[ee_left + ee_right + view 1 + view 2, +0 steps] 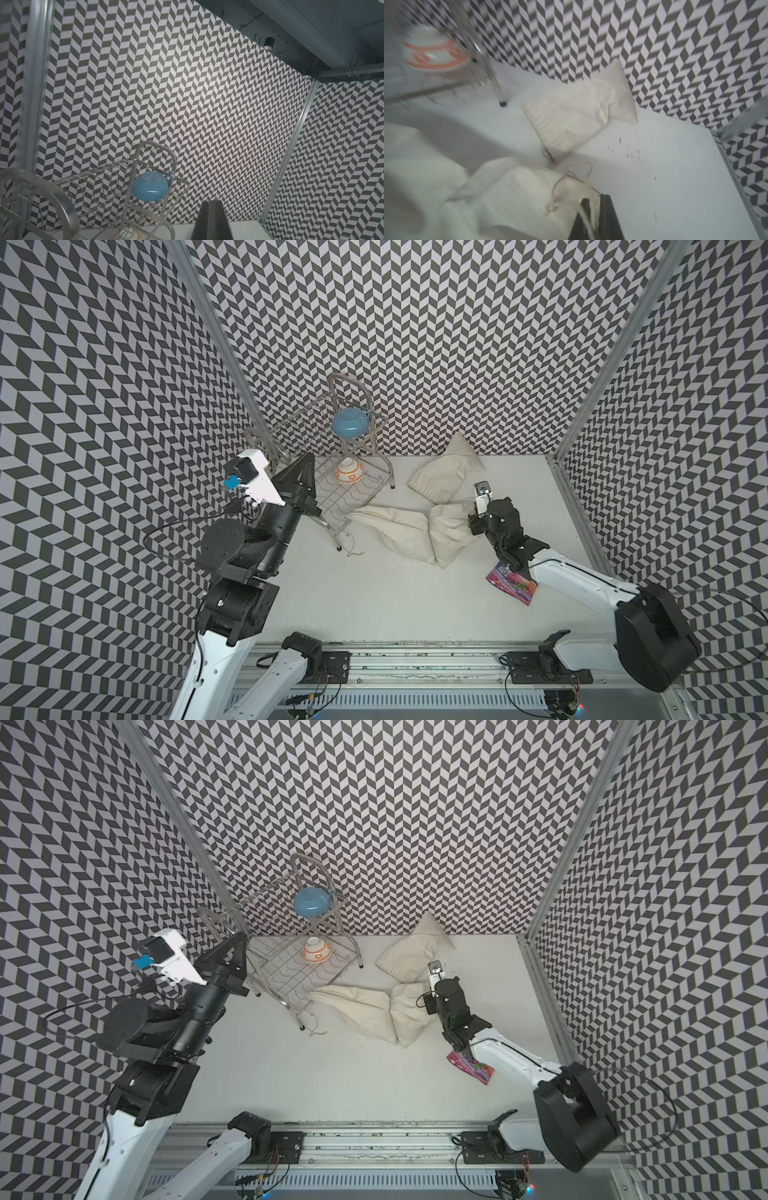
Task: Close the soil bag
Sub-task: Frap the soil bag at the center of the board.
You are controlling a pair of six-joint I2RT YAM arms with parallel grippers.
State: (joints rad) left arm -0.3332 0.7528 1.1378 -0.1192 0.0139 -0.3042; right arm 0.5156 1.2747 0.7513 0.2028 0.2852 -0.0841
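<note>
Drawstring (552, 206) caught in the right gripper (595, 200): the right wrist view showed its jaws pinched on the cream cord where it left the mouth of the soil bag (446, 537). Reading the top views as a clock with 12 at the back wall, the soil bag lay on the white table (374, 605) just toward 2 o'clock of centre, with the gripper at its 2 o'clock end. A second bag (395, 529) lay touching it on the 9 o'clock side, the two meeting in a V. A third bag (444, 472) rested at 1 o'clock, close to the wall. Dark crumbs (629, 149) dotted the table near the third bag. The left gripper (307, 462) hung raised at 10 o'clock beside the wire rack (357, 493), fingers pressed together and holding nothing. A blue bowl (350, 423) sat on the rack's upper tier, an orange-banded bowl (349, 475) below. A bright packet (513, 585) lay at 4 o'clock, partly under the right arm.
</note>
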